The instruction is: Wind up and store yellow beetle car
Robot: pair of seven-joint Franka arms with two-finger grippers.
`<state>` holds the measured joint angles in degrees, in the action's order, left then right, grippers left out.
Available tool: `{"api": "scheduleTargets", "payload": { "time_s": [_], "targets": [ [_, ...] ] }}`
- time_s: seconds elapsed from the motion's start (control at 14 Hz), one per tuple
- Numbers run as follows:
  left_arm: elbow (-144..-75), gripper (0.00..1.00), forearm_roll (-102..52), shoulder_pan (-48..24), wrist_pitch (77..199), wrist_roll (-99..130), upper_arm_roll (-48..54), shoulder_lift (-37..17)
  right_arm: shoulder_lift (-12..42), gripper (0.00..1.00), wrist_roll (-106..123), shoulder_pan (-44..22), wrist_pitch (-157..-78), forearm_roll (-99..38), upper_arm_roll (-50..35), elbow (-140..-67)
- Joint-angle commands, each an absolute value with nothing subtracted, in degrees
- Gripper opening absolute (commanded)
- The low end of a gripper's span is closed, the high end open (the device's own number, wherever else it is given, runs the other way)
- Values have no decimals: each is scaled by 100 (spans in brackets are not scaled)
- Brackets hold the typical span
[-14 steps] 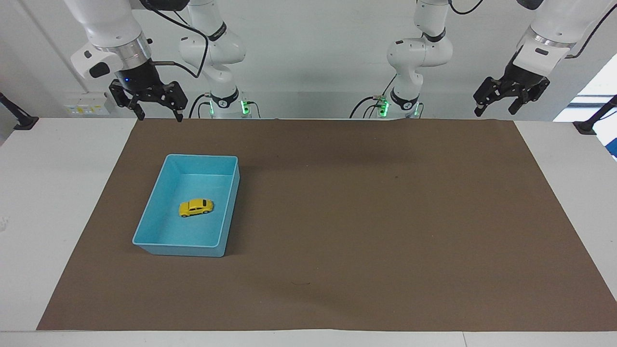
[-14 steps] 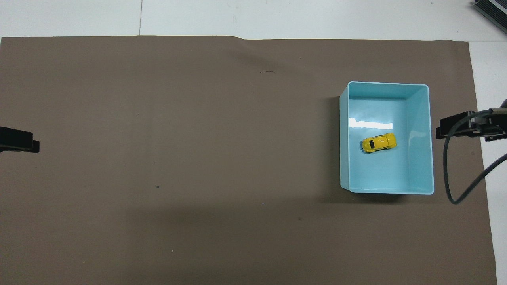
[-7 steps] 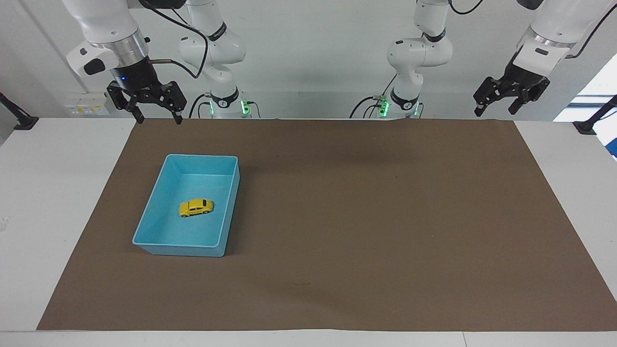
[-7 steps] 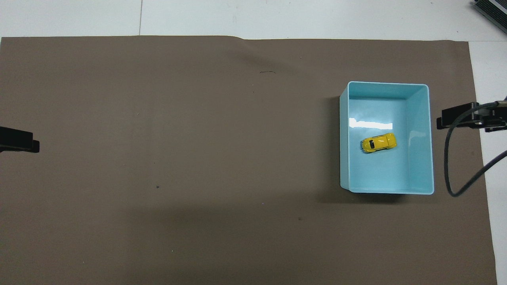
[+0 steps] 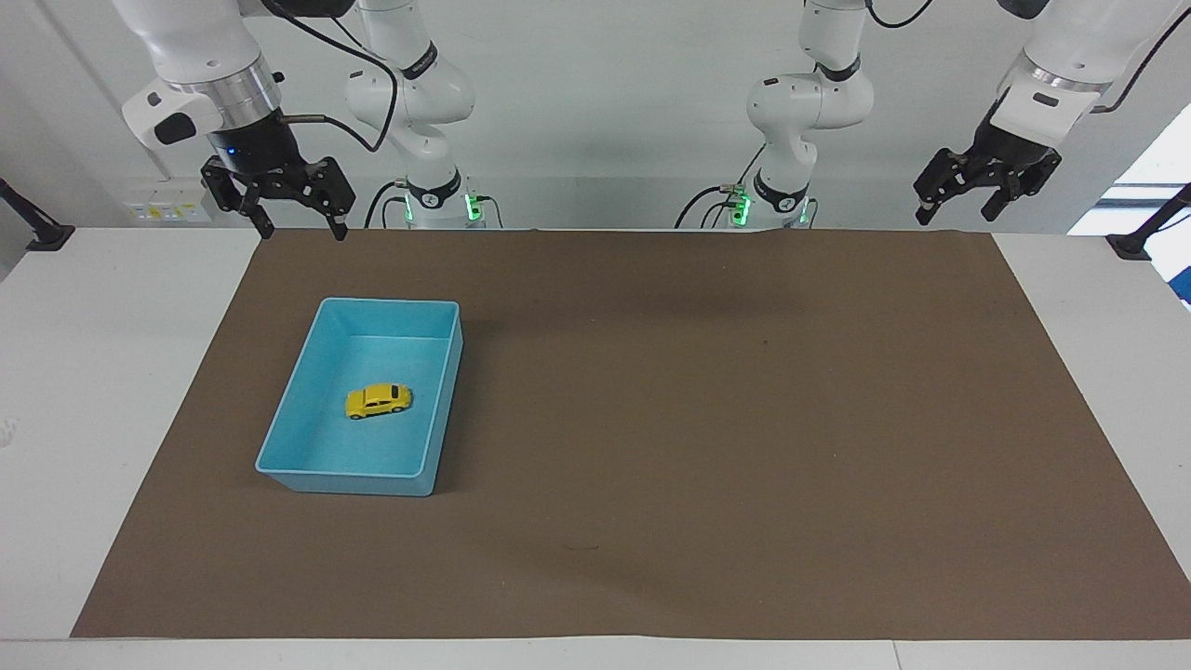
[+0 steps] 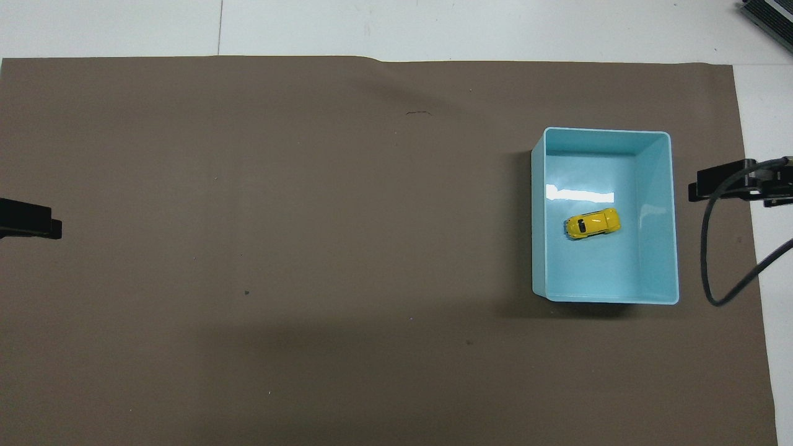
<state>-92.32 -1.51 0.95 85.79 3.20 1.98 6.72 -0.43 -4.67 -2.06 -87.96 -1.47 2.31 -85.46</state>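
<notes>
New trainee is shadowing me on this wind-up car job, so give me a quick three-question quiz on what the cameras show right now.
1. True or false: the yellow beetle car lies on the brown mat outside the blue bin.
2. Which gripper is raised over the table edge at the bin's end of the table? A) left gripper B) right gripper
3. Fill in: both grippers are ____ and hold nothing.

Key
1. False; the car sits on the bin's floor, on its wheels.
2. B.
3. open.
</notes>
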Motion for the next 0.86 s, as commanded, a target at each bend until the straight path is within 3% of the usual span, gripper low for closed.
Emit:
{"api": "scheduleTargets", "payload": {
  "time_s": [0.0, 0.78],
  "targets": [
    [-9167, 100, -211, 167, 8490, 290, 237, 650, -79, 100, -378, -158, -8798, -272, 255, -8534],
    [-9167, 100, -211, 176, 8499, 290, 237, 650, -97, 100, -378, -176, -8816, -281, 202, -8569]
  ]
}}
